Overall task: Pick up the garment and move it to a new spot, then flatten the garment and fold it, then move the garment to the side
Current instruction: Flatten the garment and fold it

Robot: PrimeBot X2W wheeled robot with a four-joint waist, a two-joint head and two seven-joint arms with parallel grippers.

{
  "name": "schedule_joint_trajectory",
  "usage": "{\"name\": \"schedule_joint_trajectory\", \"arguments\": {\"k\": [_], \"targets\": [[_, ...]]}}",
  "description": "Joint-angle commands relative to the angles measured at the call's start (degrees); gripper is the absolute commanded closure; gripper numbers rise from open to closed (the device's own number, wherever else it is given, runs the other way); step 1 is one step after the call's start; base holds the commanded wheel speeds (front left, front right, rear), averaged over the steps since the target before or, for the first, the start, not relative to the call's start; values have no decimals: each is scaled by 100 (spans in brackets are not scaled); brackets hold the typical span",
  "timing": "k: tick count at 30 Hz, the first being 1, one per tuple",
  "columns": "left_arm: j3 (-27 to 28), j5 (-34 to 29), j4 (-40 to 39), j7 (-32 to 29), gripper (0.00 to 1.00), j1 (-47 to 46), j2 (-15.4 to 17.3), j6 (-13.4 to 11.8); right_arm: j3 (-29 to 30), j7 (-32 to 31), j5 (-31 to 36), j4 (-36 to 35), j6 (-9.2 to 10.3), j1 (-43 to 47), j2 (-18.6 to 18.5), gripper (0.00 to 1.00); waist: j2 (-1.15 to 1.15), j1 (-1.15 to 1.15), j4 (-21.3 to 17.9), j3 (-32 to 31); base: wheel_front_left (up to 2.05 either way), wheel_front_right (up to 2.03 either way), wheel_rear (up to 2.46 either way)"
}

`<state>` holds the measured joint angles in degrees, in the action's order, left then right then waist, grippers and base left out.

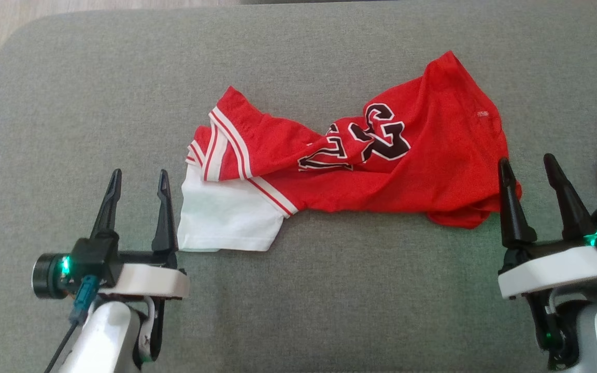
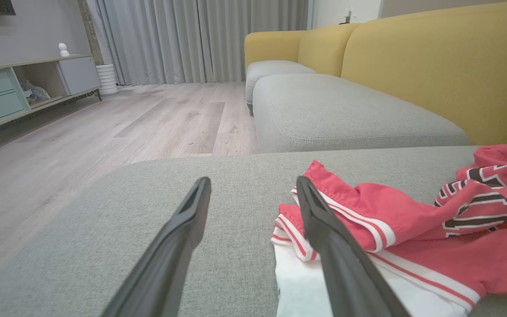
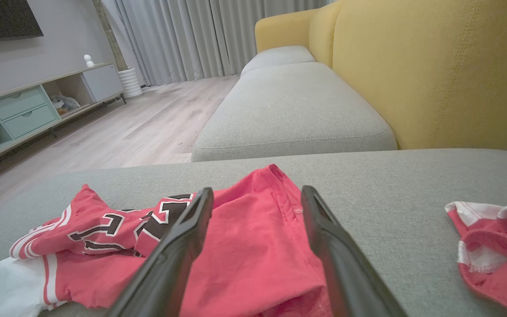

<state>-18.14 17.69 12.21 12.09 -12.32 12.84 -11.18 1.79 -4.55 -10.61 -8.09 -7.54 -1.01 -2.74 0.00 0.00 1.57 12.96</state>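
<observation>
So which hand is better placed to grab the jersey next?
Right, probably: the right hand is open, jersey cloth between its fingers in its wrist view. The left hand, also open, frames bare cushion, white sleeve beside it.

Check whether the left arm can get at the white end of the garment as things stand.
Probably yes. The left arm's jaws stand open right beside the garment at its white end, one finger next to the cloth's edge. Nothing lies between them on the grey cushion, so a short sideways reach should do.
</observation>
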Motion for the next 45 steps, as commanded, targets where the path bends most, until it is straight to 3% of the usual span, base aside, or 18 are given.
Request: {"name": "schedule_joint_trajectory", "arguments": {"k": [1,11,19,32,34,36,38,40,42,44,45], "targets": [[211,16,-200,3,0,-88,147,-39,-135,-16,-29,-237,5,-123,-16,0,0,0,8,4,0,0,0],[160,51,-214,-34,0,-103,170,-40,-109,-57,-93,-260,5,-151,-14,0,0,0,35,27,0,0,0],[-110,489,262,-1179,0,31,82,238,-150,-83,-159,-250,5,-183,-14,0,0,0,-14,154,0,0,0],[-386,955,774,-2423,0,24,12,534,-58,-81,-183,-194,5,-212,-14,0,0,0,-137,315,0,0,0],[-466,1053,680,-2668,29,64,19,649,-2,-94,-169,-185,5,-208,-14,0,0,0,-143,313,0,0,0],[-543,1140,566,-2919,47,123,43,739,35,-98,-169,-179,5,-214,-14,0,0,0,-145,305,0,0,0],[-619,1170,464,-3170,60,171,91,761,70,-99,-169,-171,5,-221,-14,0,0,0,-138,299,0,0,0],[-639,1208,430,-3288,64,196,107,775,78,-102,-171,-170,5,-223,-14,0,0,0,-138,295,0,0,0],[-694,1235,383,-3523,75,237,150,762,91,-109,-187,-167,5,-223,-14,0,0,0,-138,281,0,0,0],[-726,1240,302,-3625,100,253,187,762,99,-116,-201,-166,5,-226,-14,0,0,0,-143,271,0,0,0],[-746,1222,268,-3657,100,257,211,759,108,-122,-209,-161,5,-227,-14,0,0,0,-150,268,0,0,0]]}}
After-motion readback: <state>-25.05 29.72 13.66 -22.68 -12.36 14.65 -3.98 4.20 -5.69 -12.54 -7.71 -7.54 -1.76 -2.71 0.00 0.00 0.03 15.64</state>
